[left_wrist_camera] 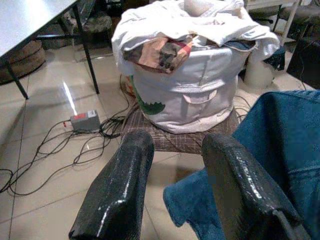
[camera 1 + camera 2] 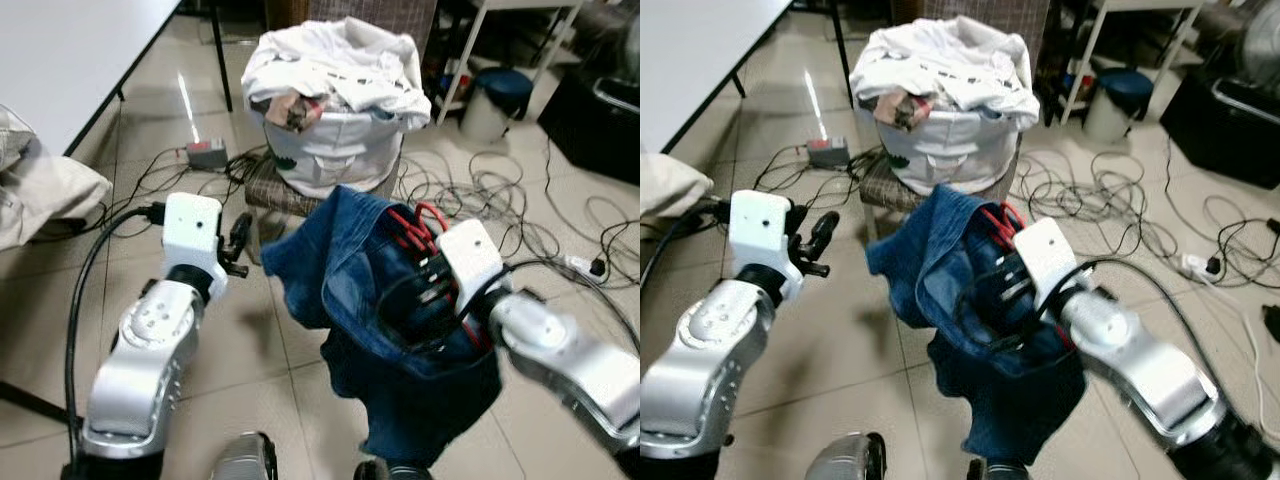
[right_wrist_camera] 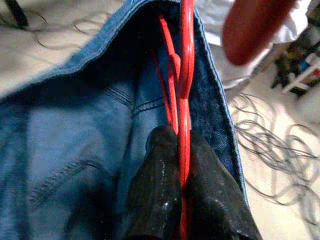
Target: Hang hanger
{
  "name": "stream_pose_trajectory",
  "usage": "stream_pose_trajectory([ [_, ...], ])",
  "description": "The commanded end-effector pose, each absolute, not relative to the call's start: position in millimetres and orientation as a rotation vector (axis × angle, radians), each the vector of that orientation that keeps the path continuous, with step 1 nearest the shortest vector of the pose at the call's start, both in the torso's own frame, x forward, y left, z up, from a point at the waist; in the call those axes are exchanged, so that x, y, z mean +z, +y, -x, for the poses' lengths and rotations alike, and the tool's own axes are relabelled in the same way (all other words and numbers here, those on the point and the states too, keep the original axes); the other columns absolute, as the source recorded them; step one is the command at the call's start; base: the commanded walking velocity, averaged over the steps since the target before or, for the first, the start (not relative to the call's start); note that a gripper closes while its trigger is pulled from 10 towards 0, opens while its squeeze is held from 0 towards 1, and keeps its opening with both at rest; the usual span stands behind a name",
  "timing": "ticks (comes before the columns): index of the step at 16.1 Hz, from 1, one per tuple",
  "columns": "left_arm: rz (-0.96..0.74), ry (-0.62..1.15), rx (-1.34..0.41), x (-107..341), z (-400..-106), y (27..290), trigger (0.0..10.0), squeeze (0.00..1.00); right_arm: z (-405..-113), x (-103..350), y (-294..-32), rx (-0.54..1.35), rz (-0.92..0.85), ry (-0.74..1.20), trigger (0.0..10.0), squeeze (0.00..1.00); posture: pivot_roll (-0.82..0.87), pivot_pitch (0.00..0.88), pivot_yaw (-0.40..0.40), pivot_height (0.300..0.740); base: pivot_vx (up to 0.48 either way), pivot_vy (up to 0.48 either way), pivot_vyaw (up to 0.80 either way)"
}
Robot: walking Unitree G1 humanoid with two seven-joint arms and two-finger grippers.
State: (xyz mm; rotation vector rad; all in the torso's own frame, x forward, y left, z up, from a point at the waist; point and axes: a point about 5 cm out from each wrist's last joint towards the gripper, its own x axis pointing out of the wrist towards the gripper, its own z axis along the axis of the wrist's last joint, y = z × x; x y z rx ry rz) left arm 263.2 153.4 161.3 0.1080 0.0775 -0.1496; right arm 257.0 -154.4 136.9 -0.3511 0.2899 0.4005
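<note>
Cables across tiled floor

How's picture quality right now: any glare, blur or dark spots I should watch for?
Left eye view: sharp, with a glare streak on the floor tiles near the laundry basket. Left wrist view: clear; left gripper open. Right wrist view: red hanger crisp between the right gripper fingers, a red blob out of focus, jeans folds shadowed.
</note>
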Motion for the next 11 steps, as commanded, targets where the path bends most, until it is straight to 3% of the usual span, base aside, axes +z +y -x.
stream_pose_trajectory([
  [1,-0.127,0.110,-0.146,152.0,-259.4,153.8,10.0,0.00,-260.7,151.5,-158.6,0.374,0.331,0.196,10.0,0.00,-0.04,0.099,-0.055,0.740,0.000,0.000,0.00],
  [3,-0.160,0.126,-0.158,147.0,-252.7,155.6,10.0,0.00,-256.9,152.5,-152.9,0.450,0.348,0.173,10.0,0.00,-0.04,0.097,-0.060,0.740,0.000,0.000,0.00],
  [11,-0.202,0.046,-0.135,160.0,-252.9,159.8,10.0,0.00,-259.2,164.0,-147.2,0.588,0.325,0.117,10.0,0.00,-0.02,0.091,-0.071,0.740,0.000,0.000,0.80],
])
